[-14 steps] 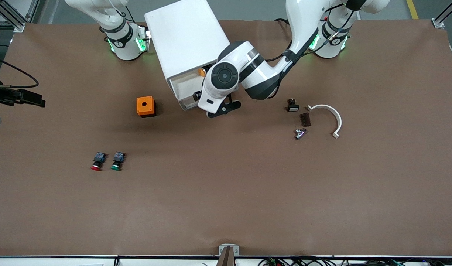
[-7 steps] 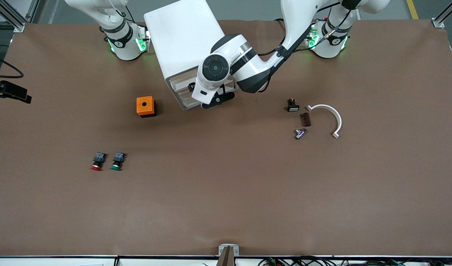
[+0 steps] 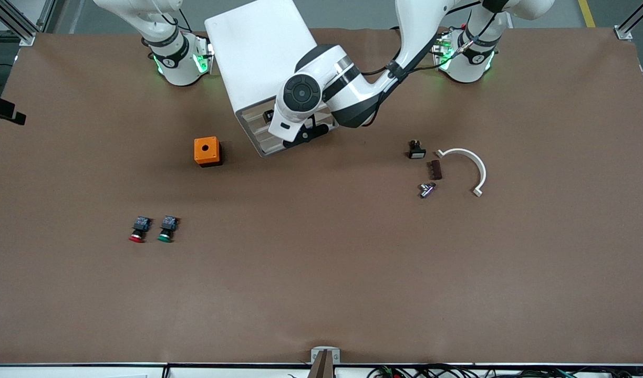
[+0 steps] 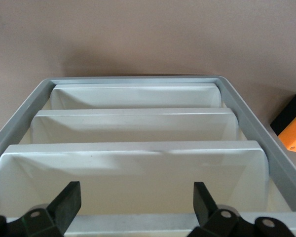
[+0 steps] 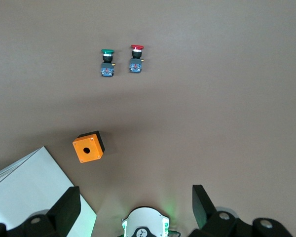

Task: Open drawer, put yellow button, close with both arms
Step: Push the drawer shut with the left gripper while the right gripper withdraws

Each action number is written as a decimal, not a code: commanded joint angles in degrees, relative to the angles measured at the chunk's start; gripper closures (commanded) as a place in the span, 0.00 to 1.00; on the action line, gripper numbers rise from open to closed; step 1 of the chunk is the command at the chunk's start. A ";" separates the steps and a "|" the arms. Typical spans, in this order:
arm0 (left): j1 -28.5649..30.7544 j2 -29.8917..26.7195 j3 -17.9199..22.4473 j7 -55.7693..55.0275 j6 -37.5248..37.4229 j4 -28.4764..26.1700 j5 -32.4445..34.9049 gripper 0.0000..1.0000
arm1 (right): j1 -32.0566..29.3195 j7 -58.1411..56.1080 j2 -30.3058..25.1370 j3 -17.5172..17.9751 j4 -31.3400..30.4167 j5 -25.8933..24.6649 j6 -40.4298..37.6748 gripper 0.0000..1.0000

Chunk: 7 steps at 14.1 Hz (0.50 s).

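The white cabinet (image 3: 258, 47) stands between the two arm bases. My left gripper (image 3: 300, 134) is at the cabinet's front. In the left wrist view my left gripper (image 4: 136, 207) is open and empty, its fingers (image 4: 68, 201) astride the front edge of the uppermost drawer (image 4: 138, 223). The three lower drawer fronts show beneath it. The uppermost drawer is pushed in. The yellow button is hidden. My right gripper (image 5: 134, 210) is open and empty, high over its own base (image 5: 145, 224), and shows at the far left edge of the front view.
An orange box with a hole (image 3: 206, 151) sits beside the cabinet. A red button (image 3: 137, 231) and a green button (image 3: 166, 230) lie nearer the front camera. A white curved piece (image 3: 473, 156) and small dark parts (image 3: 417, 150) lie toward the left arm's end.
My left gripper has moved toward the cabinet and pushed the uppermost drawer in. The yellow button, visible in the open drawer a second ago, is now hidden.
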 commanded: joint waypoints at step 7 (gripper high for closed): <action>1.61 -3.27 0.20 -1.05 0.33 -0.05 -0.68 0.00 | 3.02 0.03 -6.02 0.63 -5.74 0.46 3.19 0.00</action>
